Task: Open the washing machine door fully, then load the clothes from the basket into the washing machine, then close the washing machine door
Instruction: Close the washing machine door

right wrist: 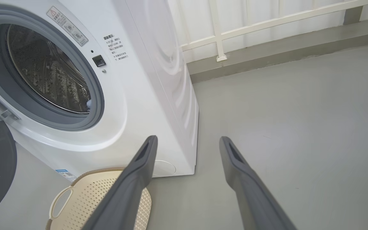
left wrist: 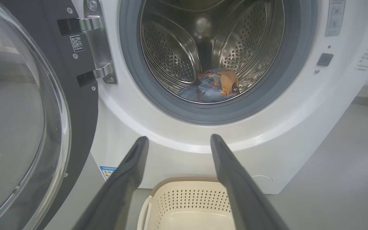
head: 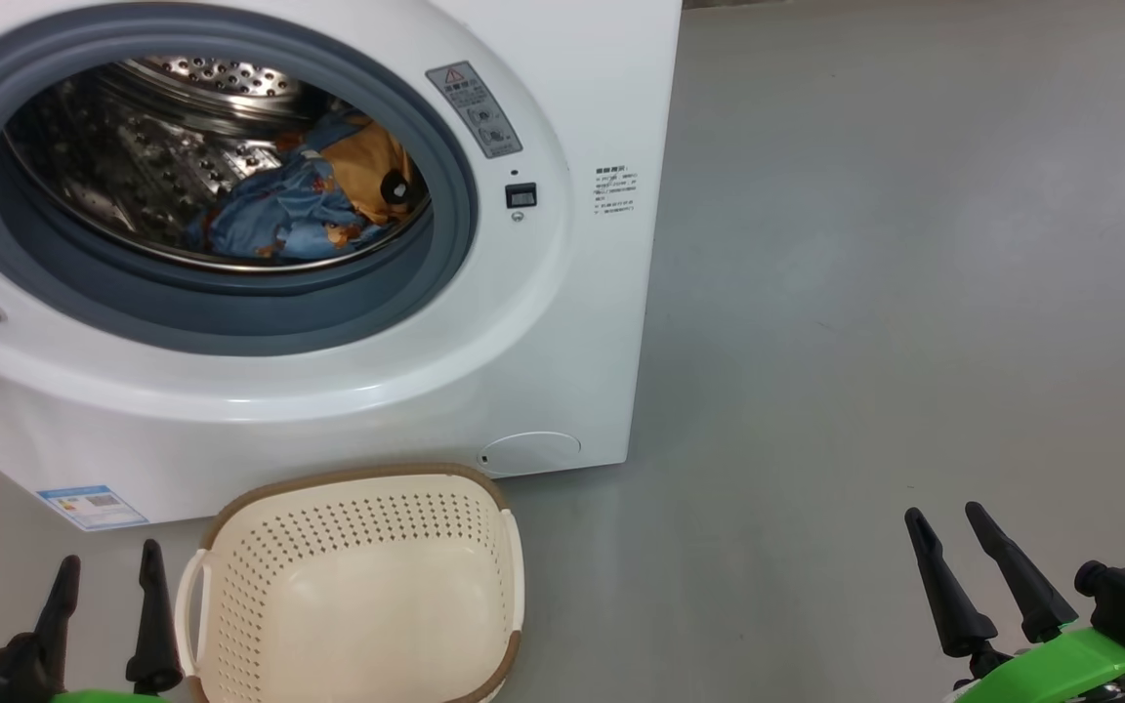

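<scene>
A grey sticker [head: 475, 109] with a red warning triangle stood on the washing machine [head: 562, 322]; the small dark print [head: 615, 190] right of it was too fine to read. A blue label [head: 92, 508] low on its front was illegible; a QR code [left wrist: 77, 43] marked the washing machine door [left wrist: 83, 108].

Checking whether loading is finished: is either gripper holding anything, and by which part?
Nothing is held: the left gripper and right gripper both stand open and empty.
</scene>
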You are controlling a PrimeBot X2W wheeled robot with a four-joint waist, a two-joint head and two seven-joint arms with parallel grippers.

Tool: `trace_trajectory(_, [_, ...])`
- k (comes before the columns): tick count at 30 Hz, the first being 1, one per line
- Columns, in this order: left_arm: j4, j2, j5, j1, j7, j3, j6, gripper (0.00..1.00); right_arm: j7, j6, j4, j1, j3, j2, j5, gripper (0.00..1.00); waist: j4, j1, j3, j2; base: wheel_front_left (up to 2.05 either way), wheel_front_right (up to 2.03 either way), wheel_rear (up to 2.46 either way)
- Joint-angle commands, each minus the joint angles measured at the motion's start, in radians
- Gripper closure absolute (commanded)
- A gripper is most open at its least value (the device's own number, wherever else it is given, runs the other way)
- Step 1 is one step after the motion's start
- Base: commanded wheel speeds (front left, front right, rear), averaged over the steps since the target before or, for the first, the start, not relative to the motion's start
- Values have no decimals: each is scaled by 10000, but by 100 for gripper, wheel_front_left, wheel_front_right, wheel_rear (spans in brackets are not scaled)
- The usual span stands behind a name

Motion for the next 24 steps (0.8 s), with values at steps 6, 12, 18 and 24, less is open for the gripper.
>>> trace_trajectory(6, [-300, 241, -51, -245, -63, 282, -25, 0, -76, 12, -260, 22, 166, -175, -60, 0, 28, 0, 44, 0, 0, 0, 0])
trace_trajectory(12, [-327, 229, -76, -231, -63, 320, -25, 0, -76, 12, -250, 19, 158, -163, -68, 0, 27, 0, 28, 0, -12, 12, 0])
trace_trajectory(18, [-313, 225, -86, -208, -63, 290, -25, 0, -76, 12, -240, 23, 189, -182, -63, 0, 24, 0, -11, 0, -80, 80, 0])
trace_trajectory(24, [-359, 241, -247, -170, -63, 184, -25, 0, -76, 12, -219, 27, 202, -213, -53, 0, 34, 0, -57, 0, -89, 89, 0])
